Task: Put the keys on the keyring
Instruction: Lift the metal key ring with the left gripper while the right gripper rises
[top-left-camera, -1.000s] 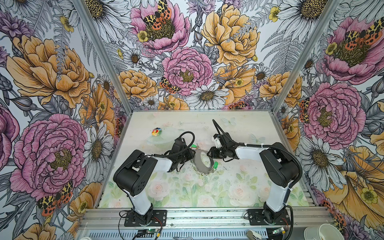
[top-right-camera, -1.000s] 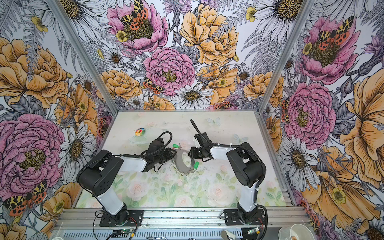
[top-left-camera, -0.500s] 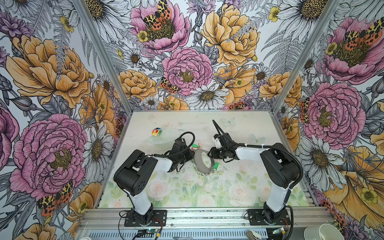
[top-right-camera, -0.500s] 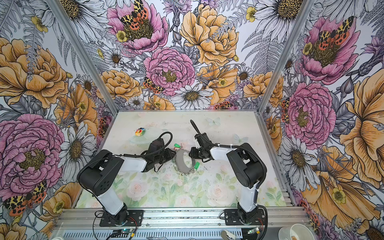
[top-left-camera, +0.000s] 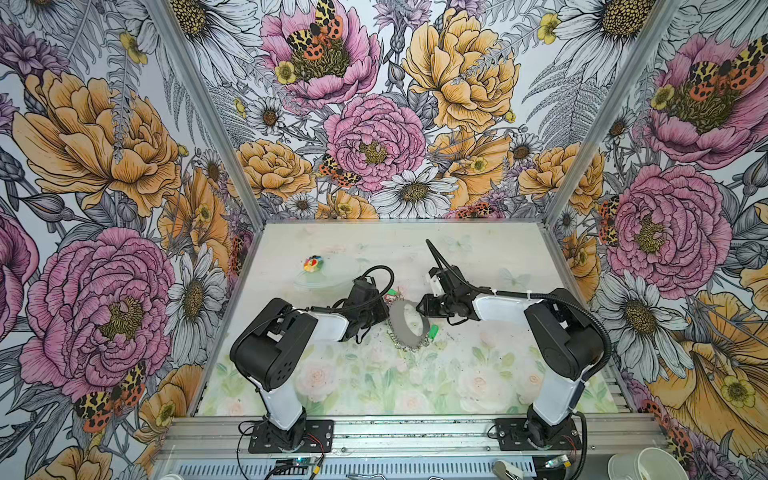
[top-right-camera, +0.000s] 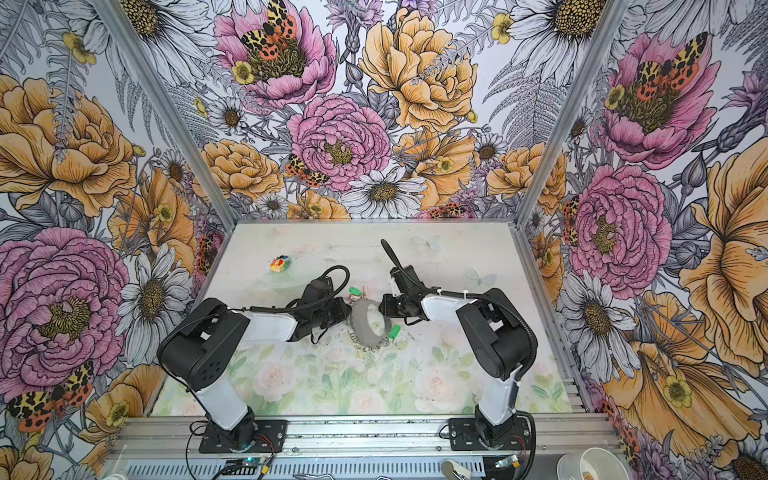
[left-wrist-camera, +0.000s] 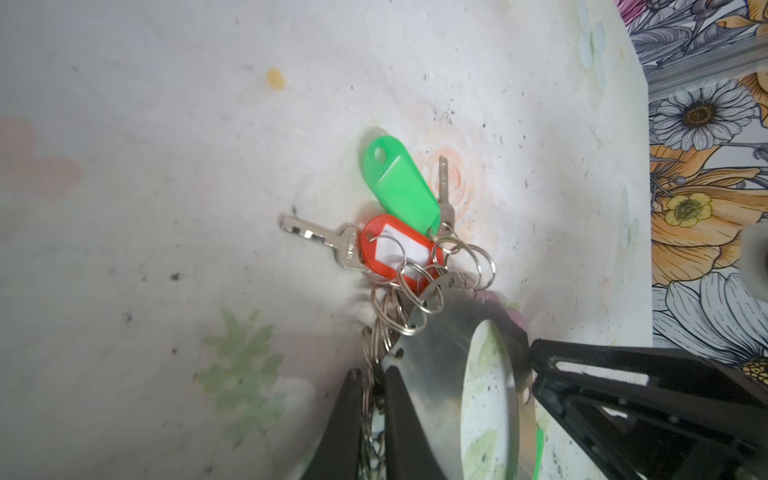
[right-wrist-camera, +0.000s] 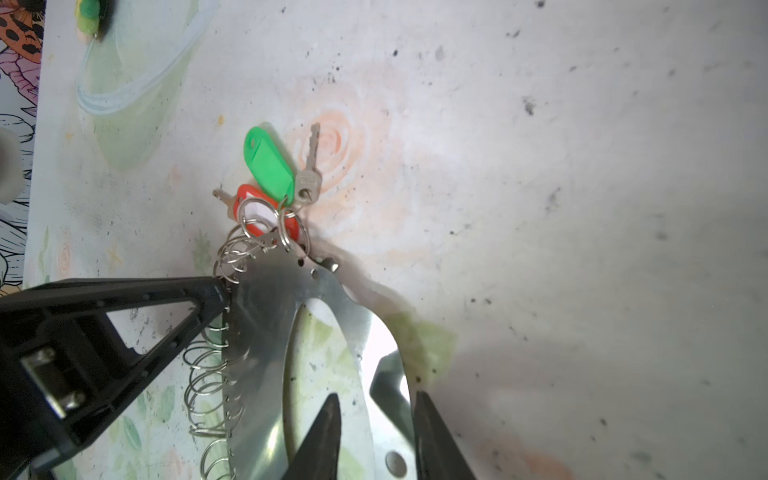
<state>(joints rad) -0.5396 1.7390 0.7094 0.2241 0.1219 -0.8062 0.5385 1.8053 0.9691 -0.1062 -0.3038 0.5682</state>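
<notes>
So here's what we've got: the keyring (top-left-camera: 398, 325) is mid-table (top-left-camera: 374, 374) between the two arms, tilted rather than lying flat, with its far end down on the surface. The left gripper (left-wrist-camera: 372, 415) has its jaws pinched almost completely together on the wire loops (left-wrist-camera: 376, 332) along the keyring's left edge, and we can see loops squeezed between the fingers. The right gripper (right-wrist-camera: 376, 419) is only partly closed. One finger pokes through the big hole and the other sits against the outer edge, so the band is caught between them and it looks like a real hold to us. The keys (left-wrist-camera: 320, 239) lie flat on the table right at the keyring's far end, and both look hooked into the loops there. One is next to a red tag (left-wrist-camera: 395, 253), the other shares a small ring with a green tag (left-wrist-camera: 401, 187). In both top views a second green tag (top-left-camera: 433, 331) lies just beside the keyring's near right edge, and we can't tell if a key hangs on it.
</notes>
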